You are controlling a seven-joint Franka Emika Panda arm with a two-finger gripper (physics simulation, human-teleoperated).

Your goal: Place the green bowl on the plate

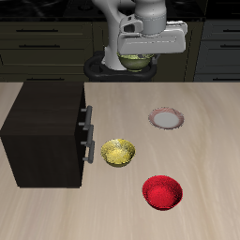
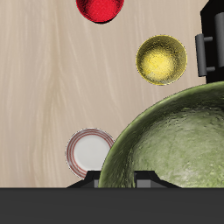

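1. Gripping the green bowl (image 1: 137,62), gripper (image 1: 141,58) clamped on its rim, raised high above the table's (image 1: 211,178) back part.
2. Resting nearer the front: plate (image 1: 166,118), bare.
3. Sitting farther forward: yellow bowl (image 1: 118,152), then red bowl (image 1: 162,192).
4. Standing beside the yellow bowl: dark cabinet (image 1: 42,131).

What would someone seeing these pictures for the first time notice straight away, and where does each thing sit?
The pincer hangs high over the table's back edge, shut on the green bowl, which looms huge in the wrist view. On the table lie the plate, a yellow bowl beside the dark cabinet, and a red bowl nearest the front edge.
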